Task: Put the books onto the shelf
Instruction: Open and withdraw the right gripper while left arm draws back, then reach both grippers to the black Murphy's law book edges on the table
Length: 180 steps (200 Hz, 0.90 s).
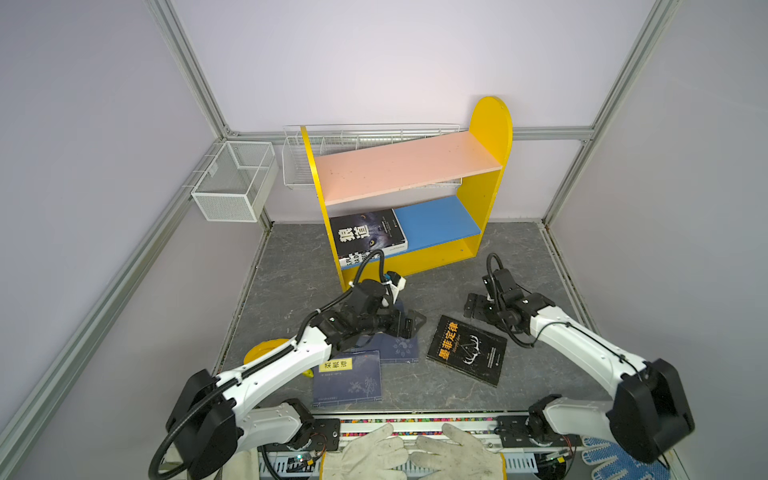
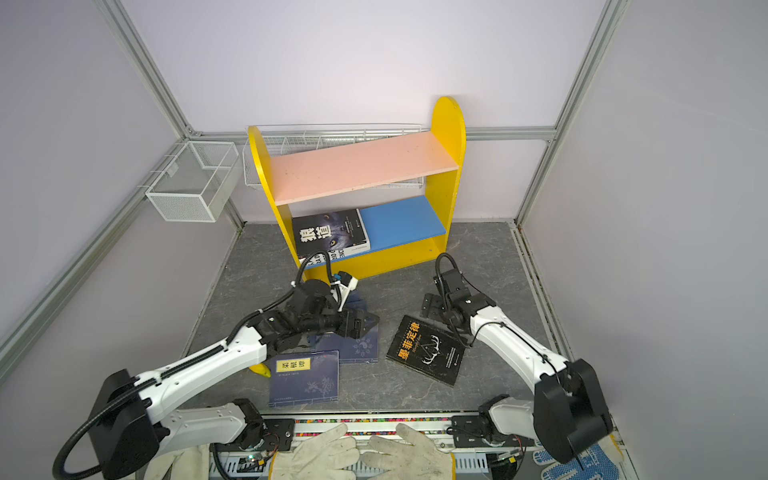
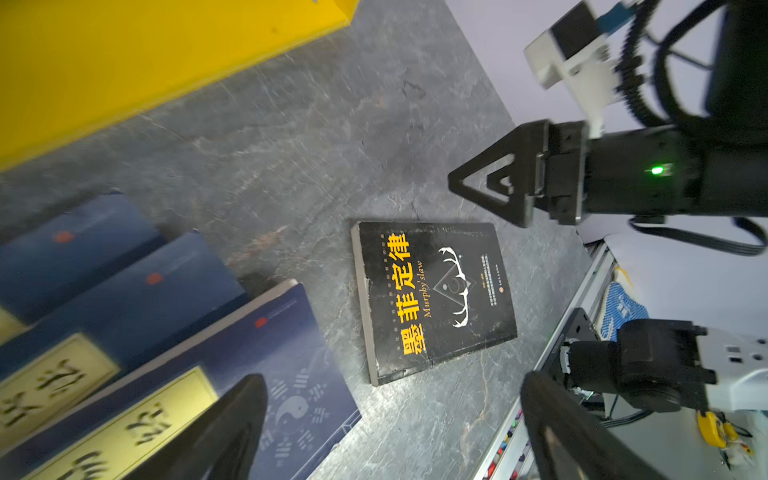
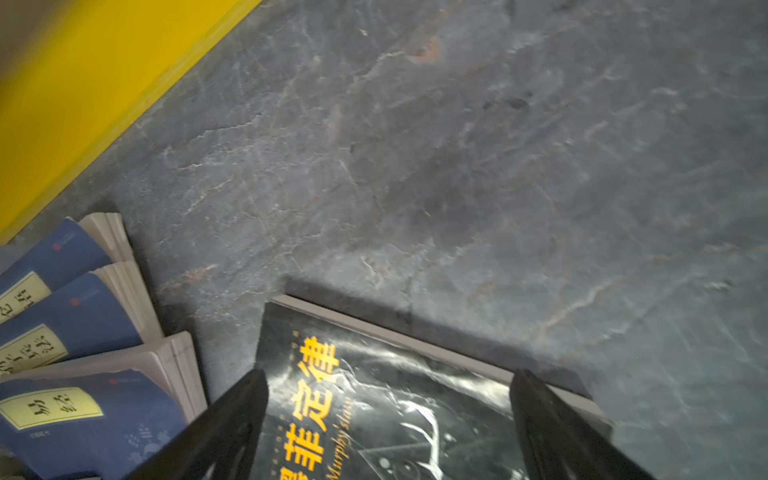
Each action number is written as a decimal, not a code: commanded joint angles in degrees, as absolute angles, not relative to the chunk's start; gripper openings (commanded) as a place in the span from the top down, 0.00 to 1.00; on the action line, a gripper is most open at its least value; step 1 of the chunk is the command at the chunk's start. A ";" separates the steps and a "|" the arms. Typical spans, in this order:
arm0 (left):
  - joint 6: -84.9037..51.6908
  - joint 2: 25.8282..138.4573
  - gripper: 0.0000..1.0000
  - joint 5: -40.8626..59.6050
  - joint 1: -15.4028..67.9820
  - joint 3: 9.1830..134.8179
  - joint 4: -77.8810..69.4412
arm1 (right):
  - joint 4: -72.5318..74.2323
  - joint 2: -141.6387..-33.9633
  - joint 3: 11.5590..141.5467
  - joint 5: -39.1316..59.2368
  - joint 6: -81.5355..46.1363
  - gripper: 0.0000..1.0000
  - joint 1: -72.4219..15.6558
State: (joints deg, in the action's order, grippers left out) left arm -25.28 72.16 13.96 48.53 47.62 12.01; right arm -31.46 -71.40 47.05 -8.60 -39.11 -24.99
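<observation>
Left fingers [image 1: 413,323]: spread wide, nothing between them. They hover well above the navy books [image 1: 347,378], tips pointing right.

Navy books: left of centre on the desk [image 1: 528,266], just near of the shelf's left foot. They lie flat in an overlapping fan, stepped one on the next, yellow title labels up. The nearest one lies clear of my left arm. The rest sit partly under it, so I cannot count them from above. My left wrist view shows three.

Black book with the orange title [image 1: 467,351]: flat and face up, right of centre, just beside the navy fan. A thin strip of desk shows between them.

Right fingers [image 1: 477,306]: also wide, gripping nothing. They sit low, just past the far edge of that black book. My right wrist view shows its cover between the two tips. They do not touch the desk.

Shelf [image 1: 490,137]: stands at the far middle of the desk, turned a little askew, round-topped side panel on the right. The pink upper board [image 1: 407,166] sits above the blue lower board [image 1: 436,222].

Black wolf book [image 1: 368,235]: flat at the left end of the blue board. It lies on a white book [image 1: 353,259], of which only the lettered near edge shows.
</observation>
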 commanded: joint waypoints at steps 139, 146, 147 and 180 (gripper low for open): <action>-37.27 106.51 0.25 19.68 55.40 59.40 -4.76 | -24.38 -58.32 23.36 9.75 -45.23 0.19 -19.18; -36.85 107.13 0.27 20.15 55.66 60.27 -4.47 | -23.84 -58.52 23.37 10.01 -45.00 0.20 -19.18; -36.71 107.18 0.28 20.18 55.69 60.41 -4.39 | -23.84 -58.52 23.37 10.01 -45.00 0.20 -19.18; -32.72 107.74 0.34 20.83 57.13 65.22 0.26 | -23.37 -58.34 24.40 10.15 -43.85 0.27 -18.81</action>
State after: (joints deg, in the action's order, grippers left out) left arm -35.40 107.26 16.93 54.83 60.82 -0.47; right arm -28.86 -57.67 24.71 4.89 -44.12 -18.74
